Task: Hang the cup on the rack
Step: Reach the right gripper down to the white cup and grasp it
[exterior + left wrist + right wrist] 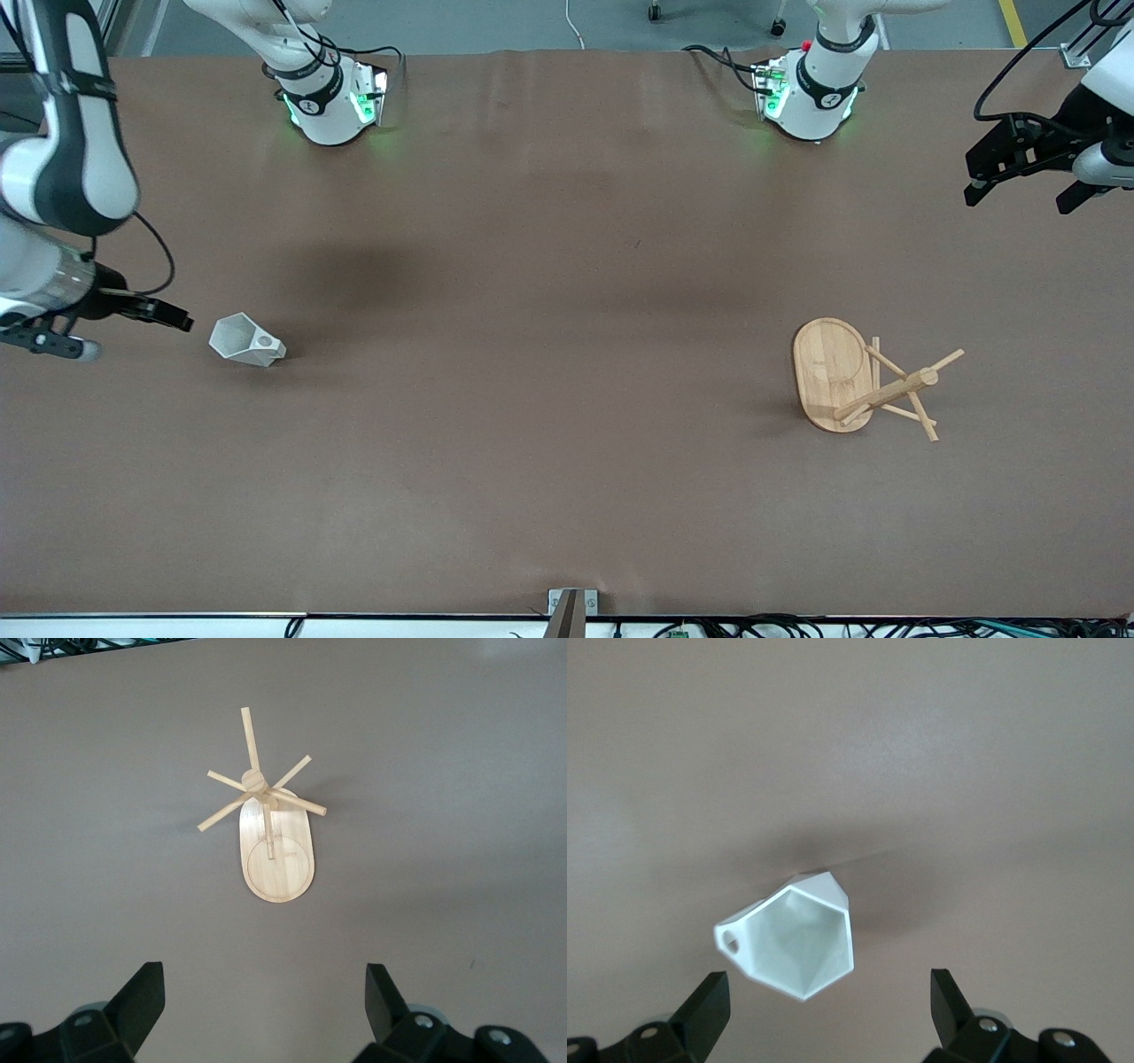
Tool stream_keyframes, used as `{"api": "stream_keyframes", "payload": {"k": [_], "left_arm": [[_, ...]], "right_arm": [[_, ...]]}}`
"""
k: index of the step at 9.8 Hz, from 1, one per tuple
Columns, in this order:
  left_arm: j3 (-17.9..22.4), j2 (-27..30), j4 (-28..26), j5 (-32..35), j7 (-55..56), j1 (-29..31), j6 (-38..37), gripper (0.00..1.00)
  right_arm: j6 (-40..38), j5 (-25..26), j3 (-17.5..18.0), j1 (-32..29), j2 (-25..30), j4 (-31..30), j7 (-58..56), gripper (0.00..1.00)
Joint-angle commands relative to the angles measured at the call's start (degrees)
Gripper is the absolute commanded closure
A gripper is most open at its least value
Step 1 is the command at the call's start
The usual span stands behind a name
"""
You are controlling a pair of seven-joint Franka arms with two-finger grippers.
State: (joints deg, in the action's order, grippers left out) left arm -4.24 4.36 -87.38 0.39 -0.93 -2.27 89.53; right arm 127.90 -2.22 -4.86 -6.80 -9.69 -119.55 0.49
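The white faceted cup [245,341] lies on its side on the brown table toward the right arm's end, with its wide mouth turned toward my right gripper [137,337]. That gripper is open and empty, still well above the table and short of the cup. In the right wrist view the cup [799,939] shows its mouth and its handle hole well below the open gripper [828,1010]. The bamboo rack [833,372] stands on its oval base toward the left arm's end. My left gripper [1019,199] is open and empty, up in the air, well off from the rack [276,850]. It also shows in the left wrist view [264,1005].
The two arm bases [328,106] [811,97] stand along the table's edge farthest from the front camera. A small metal bracket [571,607] sits at the nearest edge. Wide bare tabletop [549,337] lies between cup and rack.
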Motion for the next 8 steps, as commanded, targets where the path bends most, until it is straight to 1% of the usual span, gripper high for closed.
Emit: {"api": "stream_keyframes", "payload": {"k": [1, 2, 5, 7, 8], "left_arm": [[-0.15, -1.28, -0.08, -0.21, 0.05, 0.16, -0.32, 0.0], [-0.24, -1.02, -0.08, -0.21, -0.03, 0.16, -0.32, 0.0], [0.02, -0.93, 0.45, -0.3, -0.91, 0.34, -0.32, 0.0], [0.02, -1.19, 0.37, -0.39, -0.39, 0.25, -0.32, 0.0], [0.02, -1.19, 0.36, -0.39, -0.21, 0.16, -0.32, 0.0]], "right_arm": [[8.73, 0.72, 0.37, -0.93, -2.77, -5.06, -1.28, 0.0], [10.95, 0.64, 0.37, -0.94, -4.09, -6.12, -1.28, 0.0], [13.6, 0.64, 0.37, -1.02, -7.18, -6.31, -1.28, 0.01], [13.69, 0.55, 0.46, -0.94, -7.89, -6.4, -1.19, 0.08], [13.61, 0.46, 0.46, -0.85, -7.89, -6.4, -1.19, 0.15]]}}
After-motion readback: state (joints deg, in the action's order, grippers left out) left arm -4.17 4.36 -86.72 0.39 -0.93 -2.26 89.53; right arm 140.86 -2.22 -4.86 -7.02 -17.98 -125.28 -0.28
